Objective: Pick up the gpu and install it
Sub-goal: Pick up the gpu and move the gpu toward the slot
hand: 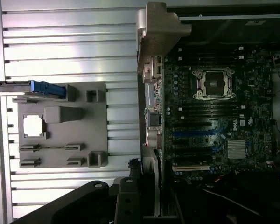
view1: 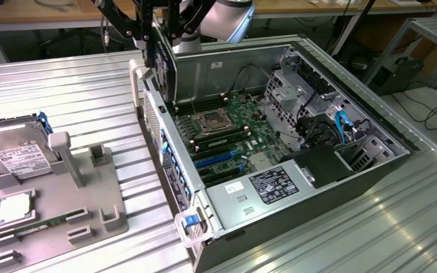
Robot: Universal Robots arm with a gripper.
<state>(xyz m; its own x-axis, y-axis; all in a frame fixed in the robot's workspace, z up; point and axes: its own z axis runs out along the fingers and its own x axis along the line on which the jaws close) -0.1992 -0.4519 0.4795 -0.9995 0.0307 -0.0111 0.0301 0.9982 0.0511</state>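
The gpu (view1: 165, 71) hangs on edge from my gripper (view1: 162, 35), which is shut on its upper edge. The card is black, and its fan side faces the exterior view's left. It hovers above the rear wall of the open computer case (view1: 355, 187), over the motherboard (view1: 234, 128) near the CPU socket (view1: 211, 118). In the wrist view the gpu (hand: 155, 116) appears edge-on along the case's rear wall, with the gripper (hand: 142, 189) at its near end. Blue expansion slots (view1: 217, 159) (hand: 196, 134) lie lower on the board, apart from the card.
A grey fixture tray (view1: 89, 199) on the slatted metal table holds a hard drive (view1: 17, 153), a processor chip (view1: 12, 209) and a green memory stick (view1: 48, 223). Drive cages and blue cables (view1: 340, 128) fill the case's far side, with the power supply (view1: 275, 187) in front.
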